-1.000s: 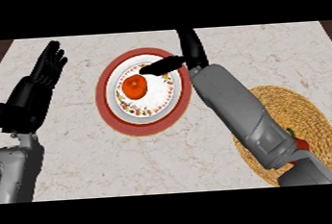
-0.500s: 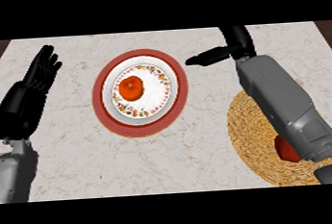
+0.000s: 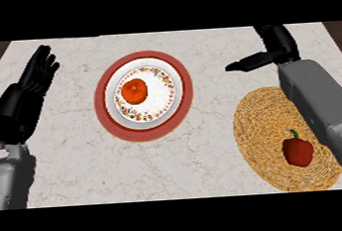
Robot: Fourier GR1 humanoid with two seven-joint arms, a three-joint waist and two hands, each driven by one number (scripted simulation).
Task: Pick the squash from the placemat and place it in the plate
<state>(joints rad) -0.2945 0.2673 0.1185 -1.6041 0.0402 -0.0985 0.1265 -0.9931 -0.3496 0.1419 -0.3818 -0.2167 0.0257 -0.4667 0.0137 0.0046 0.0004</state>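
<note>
An orange squash [image 3: 135,91] lies in the middle of the white plate [image 3: 162,103] with a red rim. To the right lies the round woven placemat [image 3: 267,146], bearing a red bell pepper [image 3: 299,151]. My right hand [image 3: 274,49] hangs open above the counter behind the placemat, near the back edge, holding nothing; its thumb points left toward the plate. My left hand [image 3: 27,94] rests open at the left edge, fingers up.
The marble counter [image 3: 74,163] spreads around the plate and mat. My right forearm [image 3: 319,103] crosses the placemat's right side and covers part of it.
My right hand has drawn back from the plate to the right, leaving the squash on the plate. The red pepper on the placemat has come into sight. The left hand has hardly moved.
</note>
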